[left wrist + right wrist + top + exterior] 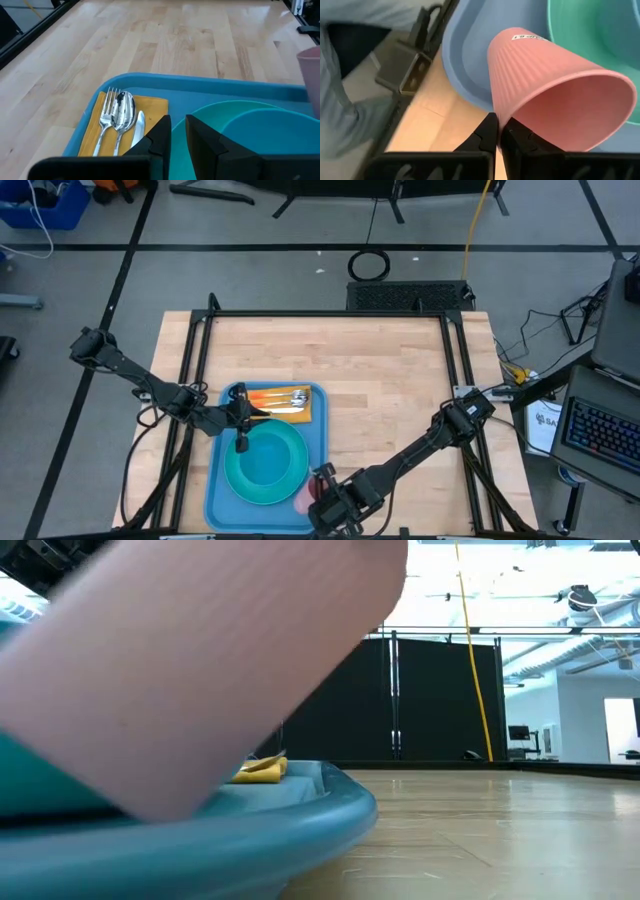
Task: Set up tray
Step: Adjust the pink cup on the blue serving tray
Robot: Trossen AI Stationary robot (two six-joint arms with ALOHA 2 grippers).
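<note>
At the near edge of the table (400,380), the right gripper (499,131) pinches the rim of a tilted pink cup (555,95) over the near right corner of the tray (220,500). The tray lies by the table's near left corner, holding a turquoise plate (265,465). Farther back, the left gripper (177,132) hovers over the plate's rim, fingers narrowly apart and empty. Along the tray's far edge, a fork (106,116) and spoon (123,112) rest on a yellow napkin (152,106).

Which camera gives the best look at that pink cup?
The right wrist view: the pink cup fills it, rim pinched by the right gripper. The low view shows a blurred side, the left wrist an edge, the high view a sliver.
</note>
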